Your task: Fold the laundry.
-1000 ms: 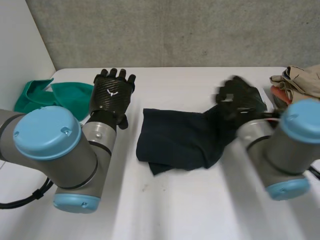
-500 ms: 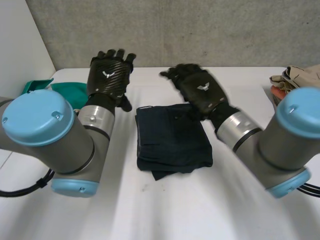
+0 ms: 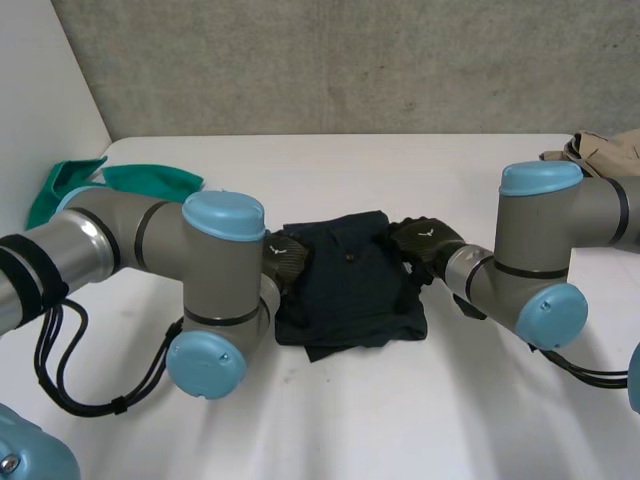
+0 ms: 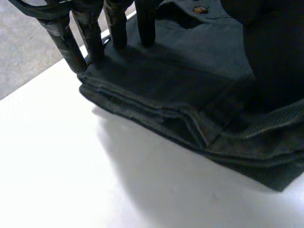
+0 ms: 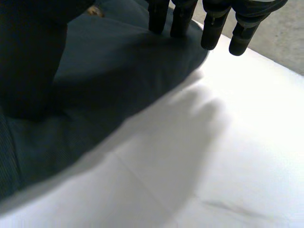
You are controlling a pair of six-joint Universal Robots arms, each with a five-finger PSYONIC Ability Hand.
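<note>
— The surface?
— White bench (image 3: 350, 420), grey wall (image 3: 350, 60) behind. One green cloth (image 3: 150, 180) far left. Left robot hand (image 3: 283, 257), fingers straight, tips on the left edge of one folded dark garment (image 3: 345, 290) — mid-bench.
— Further right?
— Right robot hand (image 3: 422, 238) at its right edge, fingers straight, holding nothing. One beige pile (image 3: 605, 150) far right. Open bench along the near side.

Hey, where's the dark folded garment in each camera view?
Head view: dark garment lies mid-table between left hand and right hand.
Left wrist view: dark garment under the left hand's fingertips.
Right wrist view: dark garment at the right hand's fingertips.
Shared landmark: its button.
</note>
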